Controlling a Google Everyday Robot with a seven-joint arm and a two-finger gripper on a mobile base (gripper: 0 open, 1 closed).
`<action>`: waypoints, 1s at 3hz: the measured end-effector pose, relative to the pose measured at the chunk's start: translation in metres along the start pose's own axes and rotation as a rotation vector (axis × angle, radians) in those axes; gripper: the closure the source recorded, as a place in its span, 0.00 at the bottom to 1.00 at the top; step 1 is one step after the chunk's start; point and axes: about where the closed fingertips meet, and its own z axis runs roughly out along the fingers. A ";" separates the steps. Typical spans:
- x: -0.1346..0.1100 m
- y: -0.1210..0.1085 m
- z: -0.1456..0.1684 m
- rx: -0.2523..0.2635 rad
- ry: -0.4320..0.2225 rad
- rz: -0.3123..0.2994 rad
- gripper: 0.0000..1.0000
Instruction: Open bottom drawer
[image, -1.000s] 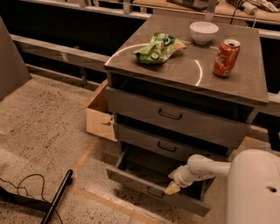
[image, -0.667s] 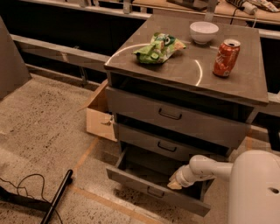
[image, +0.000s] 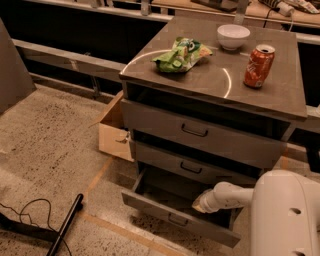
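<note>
Beyond the left edge of the tabletop (image: 210, 82), a cardboard box (image: 114, 134) sat on the floor against the cabinet's side. On top, a green snack bag (image: 181, 54) lay toward the back left corner, a white bowl (image: 233, 36) stood at the back edge, and a red can (image: 259, 65) stood near the right edge.

Under the front edge, the bottom drawer (image: 150, 207) stood pulled well out past the middle drawer (image: 170, 162), its dark inside open to view. The gripper (image: 201, 204) was low, below the right half of the front edge, just behind the drawer's front panel and over its open cavity. It had just shut, but whether it was gripping anything could not be told.

Over the last second almost nothing had moved. The drawer stuck out as far as it had, and the gripper had shifted only a touch at the same spot. The task did not look done yet, with the gripper still at work at the open drawer.
</note>
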 end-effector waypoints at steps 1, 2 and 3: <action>0.003 -0.009 0.017 0.046 0.006 0.005 1.00; 0.007 -0.014 0.038 0.070 0.022 -0.015 1.00; 0.008 -0.018 0.055 0.075 0.056 -0.080 1.00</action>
